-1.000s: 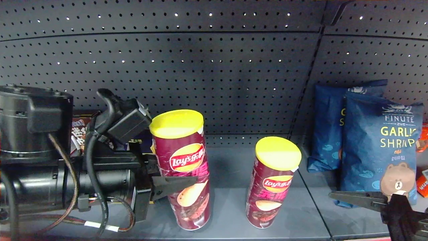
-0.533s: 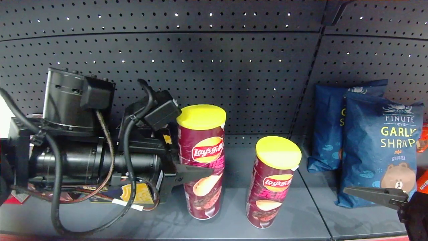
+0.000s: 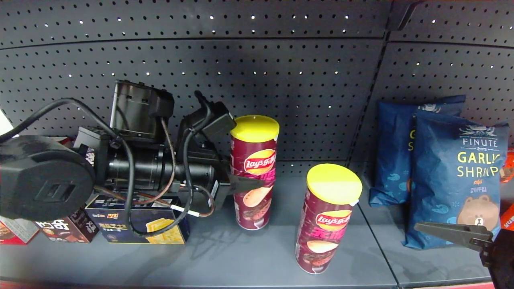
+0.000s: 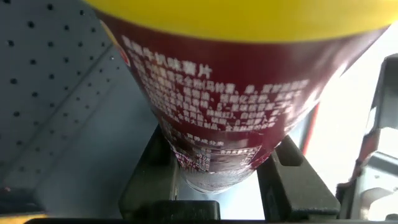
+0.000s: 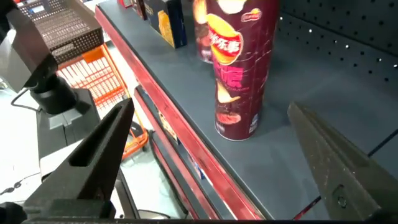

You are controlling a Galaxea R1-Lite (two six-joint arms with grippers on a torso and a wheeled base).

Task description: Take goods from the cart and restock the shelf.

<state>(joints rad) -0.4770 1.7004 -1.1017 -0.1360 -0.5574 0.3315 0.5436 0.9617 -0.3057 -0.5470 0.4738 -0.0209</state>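
Dark grey store shelving, pinpricks of light in its holes.
A perforated back panel [image 3: 281, 80] rises behind the shelf [image 3: 249, 257]; a slanted upright [image 3: 371, 100] splits it near the right edge. A red strip [image 5: 176, 127] lines the front edge, above pale floor [image 5: 12, 155].

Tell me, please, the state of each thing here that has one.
rear chip can: upright, lidded, clamped in the left gripper.
front chip can: upright, lidded, standing free.
left gripper: shut on the rear chip can.
right gripper: open, empty.
blue snack bags: upright, sealed.
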